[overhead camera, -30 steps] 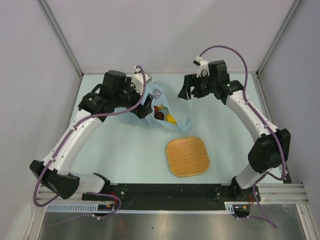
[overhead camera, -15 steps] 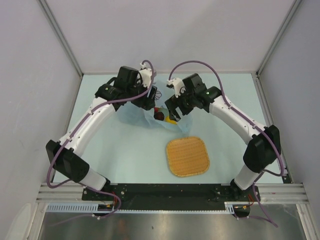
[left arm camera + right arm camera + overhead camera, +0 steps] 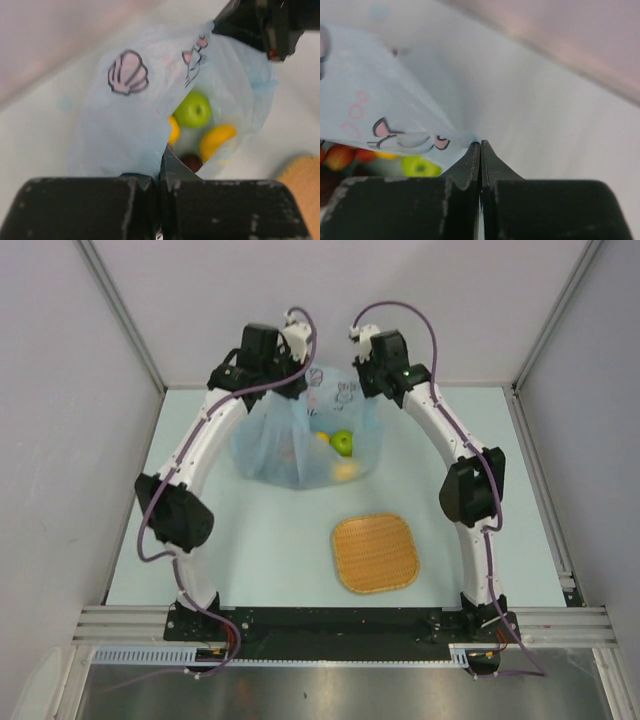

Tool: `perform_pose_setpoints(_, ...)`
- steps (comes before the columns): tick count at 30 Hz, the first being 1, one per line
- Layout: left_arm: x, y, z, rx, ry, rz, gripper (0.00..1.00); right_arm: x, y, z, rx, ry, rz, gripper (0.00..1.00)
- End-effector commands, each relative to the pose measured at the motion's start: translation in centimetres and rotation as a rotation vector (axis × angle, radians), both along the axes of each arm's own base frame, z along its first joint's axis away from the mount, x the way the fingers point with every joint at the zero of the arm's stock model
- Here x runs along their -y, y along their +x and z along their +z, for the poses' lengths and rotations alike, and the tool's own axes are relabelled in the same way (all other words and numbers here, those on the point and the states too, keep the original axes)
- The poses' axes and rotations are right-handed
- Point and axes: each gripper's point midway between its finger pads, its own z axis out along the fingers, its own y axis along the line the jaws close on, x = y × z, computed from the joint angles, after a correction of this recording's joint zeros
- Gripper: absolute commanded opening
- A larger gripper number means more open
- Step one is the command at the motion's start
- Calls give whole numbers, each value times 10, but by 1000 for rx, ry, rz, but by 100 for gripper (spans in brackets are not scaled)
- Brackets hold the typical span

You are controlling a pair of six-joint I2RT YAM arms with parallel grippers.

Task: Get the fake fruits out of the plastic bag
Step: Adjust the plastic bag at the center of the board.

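Grips the plastic bag (image 3: 270,445) by its top edge from two sides, over the far end of the table (image 3: 250,540); pinches one rim in the left gripper (image 3: 161,165), jaws clenched flat together with thin blue film caught between them; pinches the opposite rim in the right gripper (image 3: 479,149), jaws likewise pressed tight on a corner of film. Holds the mouth spread open between the two, with the body of the bag hanging below; cannot tell whether its bottom touches the tabletop.

On the side facing the left wrist camera: a pink shell print (image 3: 128,78) outlined in dark; on the side facing the right wrist camera: a small pink-eared cartoon figure (image 3: 407,137) with faint pink rings beside it.

All visible fake fruits inside the bag, low down: a green round fruit (image 3: 192,111) uppermost; a yellow lemon (image 3: 216,140) just beside and below it; a second yellow piece (image 3: 173,131) half hidden behind the film, left of the green one; a dark red fruit (image 3: 191,161) deepest, close to the left fingertips. Past the film's edge in the right wrist view, blurred: the green one again, and a small red fruit (image 3: 340,156) near the left edge.

Well apart from the bag, nearer the arm bases: an orange woven tray (image 3: 374,553), flat on the table.
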Motion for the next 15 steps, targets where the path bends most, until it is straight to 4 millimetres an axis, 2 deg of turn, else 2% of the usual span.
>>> perform_pose_setpoints(1, 28, 49, 126, 374, -106, -99, 0, 46, 60, 124, 351, 82, -202, 0)
perform_pose_setpoints(2, 36, 56, 149, 433, -135, -119, 0, 53, 64, 136, 392, 75, -214, 0)
perform_pose_setpoints(3, 38, 57, 160, 463, -150, -127, 0, 63, 61, 151, 425, 68, -234, 0)
perform_pose_setpoints(5, 42, 50, 183, 530, -191, -156, 0, 80, 59, 154, 430, 41, -254, 0)
perform_pose_setpoints(6, 41, 44, 190, 549, -205, -165, 0, 90, 49, 172, 456, 39, -266, 0)
perform_pose_setpoints(7, 42, 38, 193, 551, -224, -170, 0, 102, 46, 174, 455, 29, -279, 0)
perform_pose_setpoints(8, 44, 38, 175, 519, -223, -182, 0, 107, 41, 162, 424, 6, -274, 0)
perform_pose_setpoints(9, 42, 18, 191, 538, -244, -207, 0, 109, 34, 162, 415, -3, -258, 0)
perform_pose_setpoints(10, 42, 11, 186, 519, -246, -217, 0, 116, 18, 183, 445, 3, -257, 0)
perform_pose_setpoints(11, 43, 4, 162, 455, -233, -230, 0, 119, 11, 159, 391, -28, -246, 0)
perform_pose_setpoints(12, 40, -12, 165, 456, -232, -254, 0, 121, 3, 159, 388, -46, -226, 0)
perform_pose_setpoints(13, 41, -21, 154, 428, -228, -271, 0, 125, -14, 170, 402, -48, -220, 0)
perform_pose_setpoints(14, 41, -26, 112, 326, -205, -282, 0, 130, -21, 138, 333, -83, -218, 0)
perform_pose_setpoints(15, 41, -41, 106, 295, -217, -308, 0, 133, -31, 125, 300, -90, -220, 0)
